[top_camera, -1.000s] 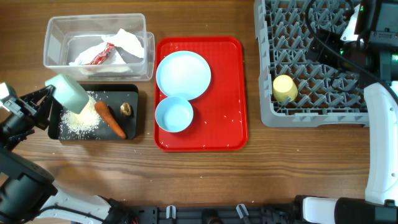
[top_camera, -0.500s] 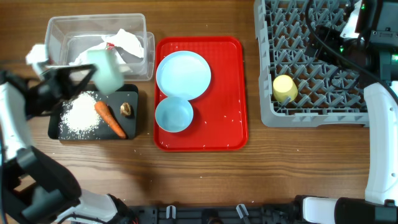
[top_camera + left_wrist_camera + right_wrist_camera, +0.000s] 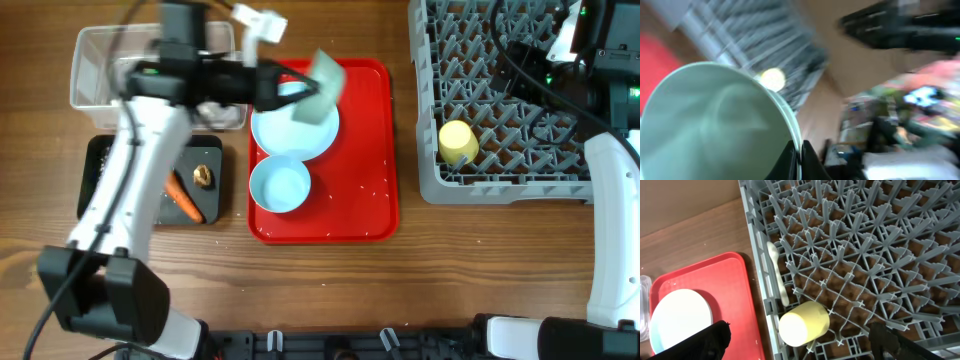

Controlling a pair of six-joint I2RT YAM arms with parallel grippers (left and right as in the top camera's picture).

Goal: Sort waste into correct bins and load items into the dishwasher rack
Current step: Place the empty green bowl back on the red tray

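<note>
Red plastic fills the middle of the table from above. The red tray (image 3: 350, 200) carries the light blue plate (image 3: 290, 135) toward the far edge and the light blue bowl (image 3: 280, 187) toward the near edge. We see the left gripper (image 3: 298, 92) reaching in over the plate, pinched on the rim of the pale green bowl (image 3: 325, 80). That bowl hangs tilted and blurred above the tray's far end. At the far left corner sits the clear tub (image 3: 95, 65), largely covered by the arm. Just nearer, the black tray (image 3: 212, 150) holds the carrot (image 3: 183, 198) and the brown lump (image 3: 203, 176). The dishwasher rack (image 3: 500, 110) takes the far right corner, and the yellow cup (image 3: 458, 142) lies on its side by the rack's near left corner.

From the left wrist we get mostly blur. The pale green bowl fills the lower left, and two dark fingers (image 3: 790, 161) clamp its rim at the bottom of the view. Beyond it we make out the grey rack, a yellow smear that is the cup, and a strip of red tray.

From the right wrist, the right gripper (image 3: 799, 330) hovers over the rack, fingers spread wide and holding nothing. The cup lies on the pegs below the gap, just inside the rack wall that faces the red tray.
</note>
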